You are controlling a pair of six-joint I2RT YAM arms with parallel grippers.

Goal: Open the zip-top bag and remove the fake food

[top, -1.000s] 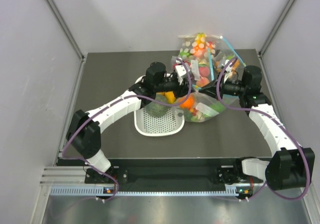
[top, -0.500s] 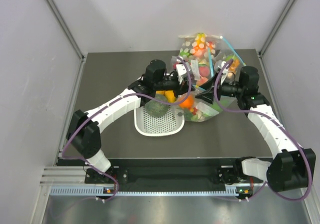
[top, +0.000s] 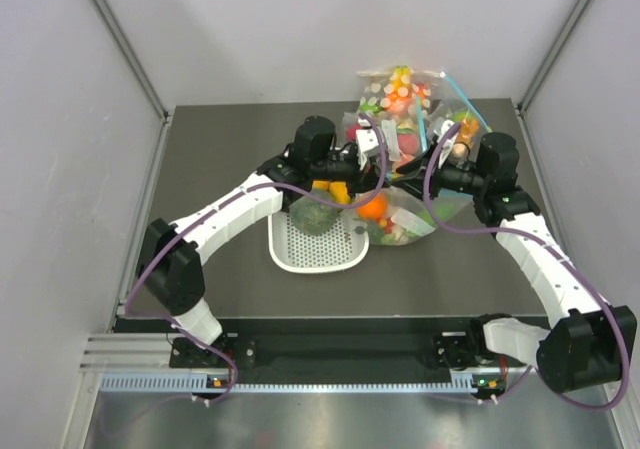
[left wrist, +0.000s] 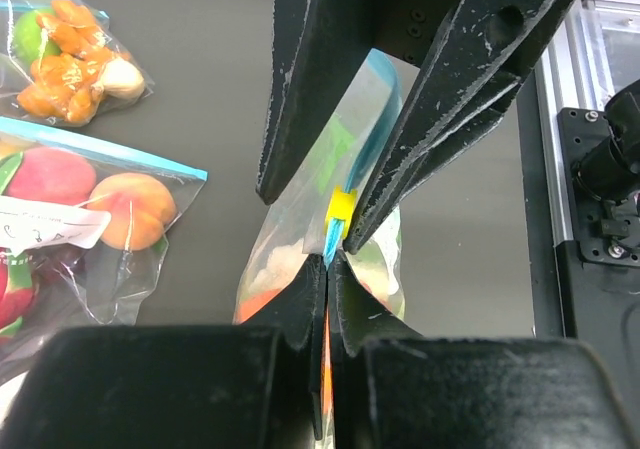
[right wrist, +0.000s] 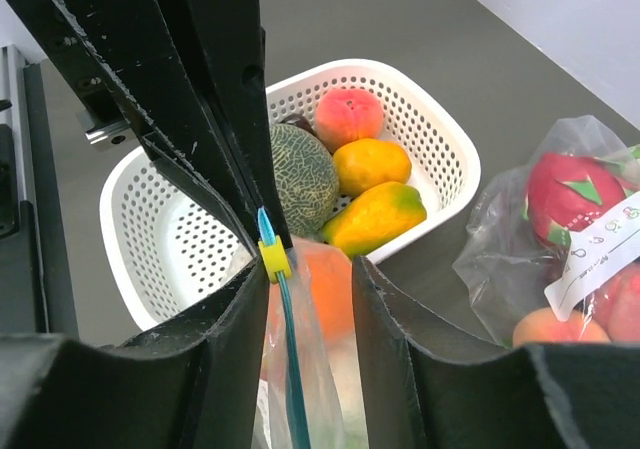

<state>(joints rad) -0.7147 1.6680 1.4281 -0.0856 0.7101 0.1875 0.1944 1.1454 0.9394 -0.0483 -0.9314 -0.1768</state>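
Left gripper (left wrist: pixel 326 269): fingers pressed together on the mouth edge of the zip-top bag (top: pixel 405 217), right at the yellow slider (right wrist: pixel 273 261).
Right gripper (right wrist: pixel 310 269): fingers apart, straddling the same mouth from the opposite side. The light-blue zip strip (right wrist: pixel 290 369) runs down beside one finger's inner face.
Zip-top bag: hangs under both sets of fingertips, between the two grippers, its lower end down on the table (top: pixel 220 169).
Fake food (top: pixel 398 226): inside the bag, below the fingertips. A round orange fruit (top: pixel 373 207) sits on the left gripper's side, with green and white pieces next to it.
White basket (right wrist: pixel 445 129): just beyond the left gripper, seen from the right wrist. It holds a netted grey-green melon (right wrist: pixel 300 174), a peach (right wrist: pixel 347 114), an orange-yellow fruit (right wrist: pixel 372 164) and a yellow-orange fruit with a green tip (right wrist: pixel 375 219).
Dragon-fruit bag (right wrist: pixel 485 269): flat on the table near the right gripper. It holds a pink dragon fruit (right wrist: pixel 570 194) and peaches, and carries a white label.
Small bag (left wrist: pixel 75 49): further from the left gripper than the dragon-fruit bag. It holds orange pieces.
Spotted bag (top: pixel 400 91): past both grippers, at the table's far edge.
Surface: dark grey, matte.
Room: pale plain walls (top: pixel 300 39) on three sides, and a metal rail (top: pixel 330 382) by the arm bases.
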